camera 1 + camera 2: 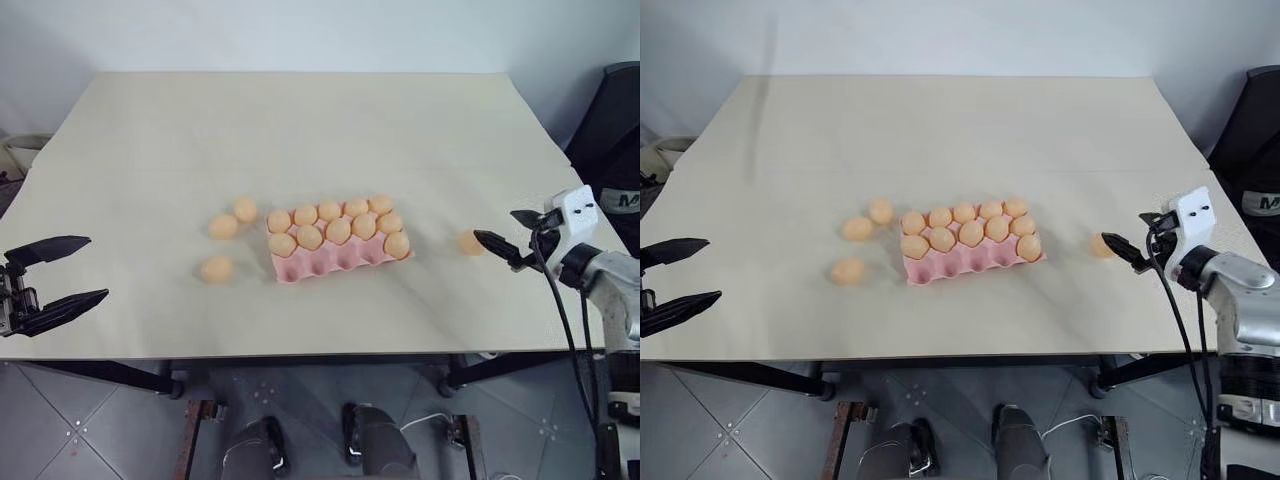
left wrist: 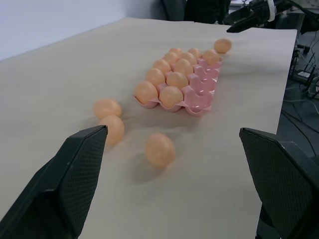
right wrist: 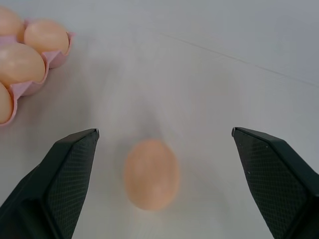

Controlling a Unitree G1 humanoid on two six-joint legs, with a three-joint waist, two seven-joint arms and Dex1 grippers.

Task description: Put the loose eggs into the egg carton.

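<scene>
1. We see the egg carton (image 1: 340,248) at frame centre, its back two rows filled.
2. Three loose eggs (image 1: 217,268) lie left of it, another loose egg (image 1: 470,242) right.
3. Our right gripper (image 1: 503,247), jaws spread, faces that egg.
4. Our left gripper (image 1: 55,281) hangs wide open at lower left.

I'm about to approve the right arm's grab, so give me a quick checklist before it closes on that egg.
1. Right gripper jaws open: ok.
2. Lone egg lies on the table between those jaws: not yet.
3. Egg clear of the egg carton edge: ok.
4. Carton has empty cups, near row: ok.
5. Left gripper open, away from its three loose eggs: ok.
6. Jaws low enough to grip: not yet.
</scene>
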